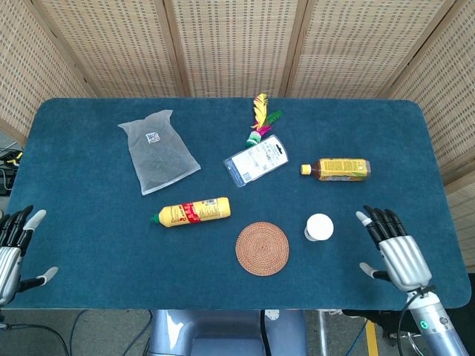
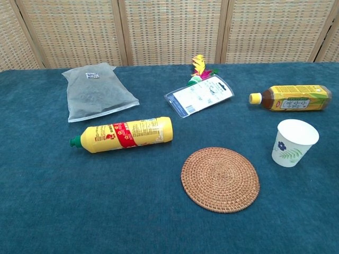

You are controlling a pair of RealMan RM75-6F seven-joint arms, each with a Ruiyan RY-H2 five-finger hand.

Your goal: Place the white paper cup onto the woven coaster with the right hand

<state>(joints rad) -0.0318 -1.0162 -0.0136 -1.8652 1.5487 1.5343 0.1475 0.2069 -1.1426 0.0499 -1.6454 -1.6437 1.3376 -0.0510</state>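
The white paper cup (image 1: 319, 227) (image 2: 294, 142), printed with a blue flower, stands upright on the blue table just right of the round woven coaster (image 1: 262, 248) (image 2: 220, 179). My right hand (image 1: 393, 248) is open, fingers spread, hovering near the table's front right, a short way right of the cup and apart from it. At the front left edge my left hand (image 1: 15, 242) is open too and holds nothing. Neither hand shows in the chest view.
A yellow sauce bottle (image 1: 192, 212) lies left of the coaster. A tea bottle (image 1: 338, 169) lies behind the cup. Further back are a blister pack (image 1: 256, 160), a feather shuttlecock (image 1: 260, 119) and a grey bag (image 1: 157, 150). Wicker screens stand behind the table.
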